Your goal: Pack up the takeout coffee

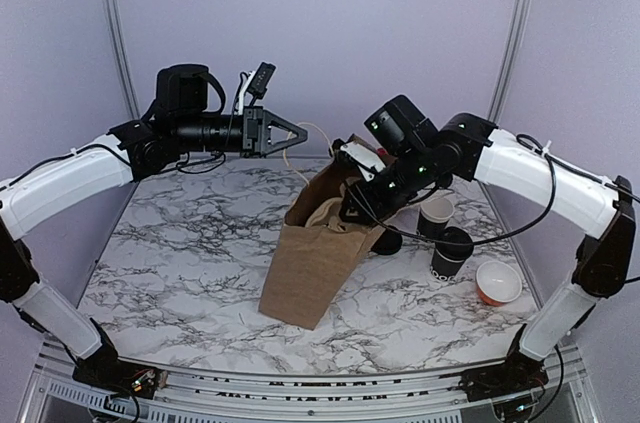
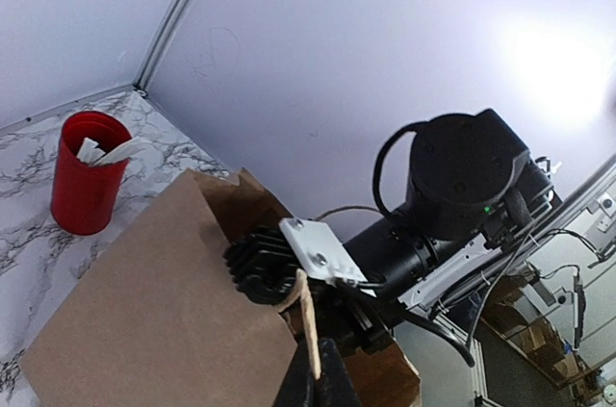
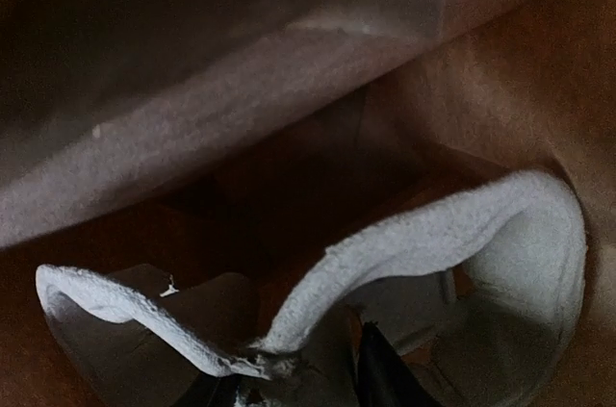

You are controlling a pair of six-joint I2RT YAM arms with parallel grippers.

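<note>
The brown paper bag (image 1: 310, 263) is leaning open, holding a pale pulp tray (image 3: 423, 243). My left gripper (image 1: 300, 133) is pinching the bag's handle (image 2: 308, 316) above the bag. My right gripper (image 1: 355, 203) is reaching into its mouth, and I cannot tell how its jaws stand. The takeout coffee (image 1: 452, 255), black, lidded and white-lettered, is sitting right of the bag.

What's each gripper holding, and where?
The left gripper pinches the paper bag's handle. The right gripper is inside the bag by a grey pulp tray; grip unclear.
</note>
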